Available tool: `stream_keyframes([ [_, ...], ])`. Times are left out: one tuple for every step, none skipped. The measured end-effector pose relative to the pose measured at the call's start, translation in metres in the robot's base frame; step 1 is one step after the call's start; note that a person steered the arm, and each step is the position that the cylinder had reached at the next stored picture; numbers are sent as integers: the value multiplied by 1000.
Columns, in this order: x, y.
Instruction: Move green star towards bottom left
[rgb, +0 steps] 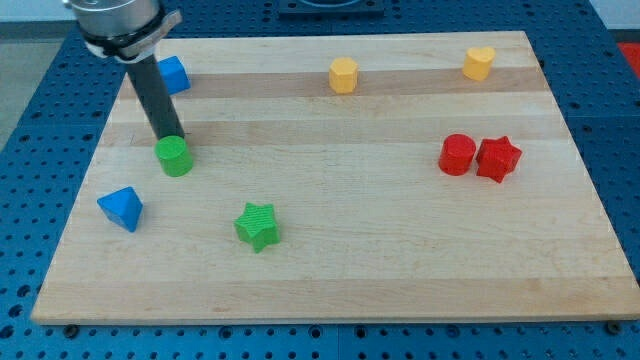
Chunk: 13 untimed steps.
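Camera view: the wooden surface (330, 270) carries eight small blocks and no container of any kind.

The green star (258, 226) lies in the lower left part of the surface, a little towards the view's bottom and right of the green cylinder (174, 156). It stands free, touching nothing.

My tip (170, 138) sits at the upper edge of the green cylinder, right against it or just behind it; whether the two actually touch cannot be told. The tip is well apart from the green star, up and to the view's left of it. The end effector is only this dark rod, with nothing to open or close, and it has hold of nothing.

A blue block (121, 208), wedge-like in shape, lies near the left edge, to the view's left of the star. Another blue block (173, 73) sits near the top left corner, partly behind the rod.

A yellow block (343, 75) stands near the top middle, and a second yellow block (479, 62) near the top right.

At the view's right, a red cylinder (458, 154) and a red star (498, 158) stand side by side, touching or nearly so.
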<state>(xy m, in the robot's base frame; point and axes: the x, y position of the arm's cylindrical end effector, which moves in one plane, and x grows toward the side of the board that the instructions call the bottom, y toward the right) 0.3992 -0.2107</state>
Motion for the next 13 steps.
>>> stream_keyframes([
  [0,16],
  [-3,45],
  [-3,53],
  [-3,53],
  [19,65],
  [42,71],
  [70,94],
  [79,132],
  [90,153],
  [117,132],
  [134,112],
  [148,102],
  [150,111],
])
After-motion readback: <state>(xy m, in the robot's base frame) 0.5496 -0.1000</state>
